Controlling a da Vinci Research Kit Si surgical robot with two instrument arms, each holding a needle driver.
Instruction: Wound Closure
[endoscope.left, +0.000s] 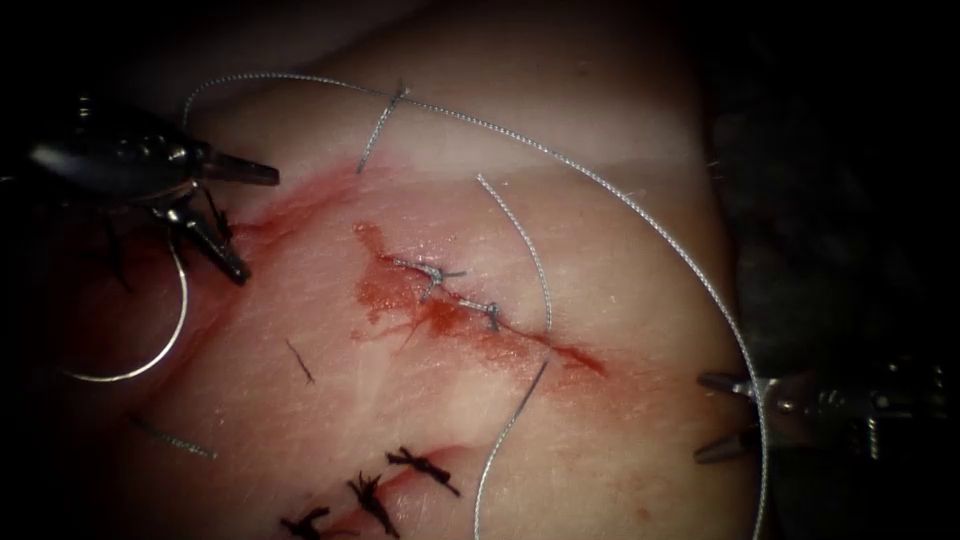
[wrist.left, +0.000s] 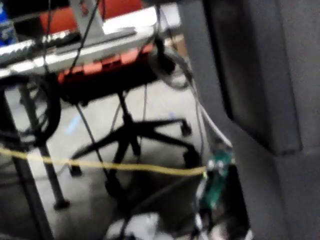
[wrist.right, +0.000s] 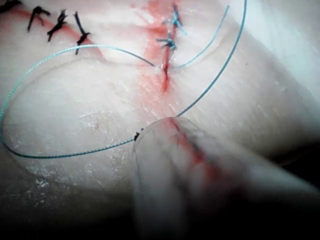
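Needle lies free of the tissue, well left of the cut, its upper end at the left tool's spread jaws; whether they grip is unclear. Right tool gapes around the thread.

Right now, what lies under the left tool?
The curved needle shows left of the cut; its upper end runs under the left tool, whose jaws stand open. That end is covered.
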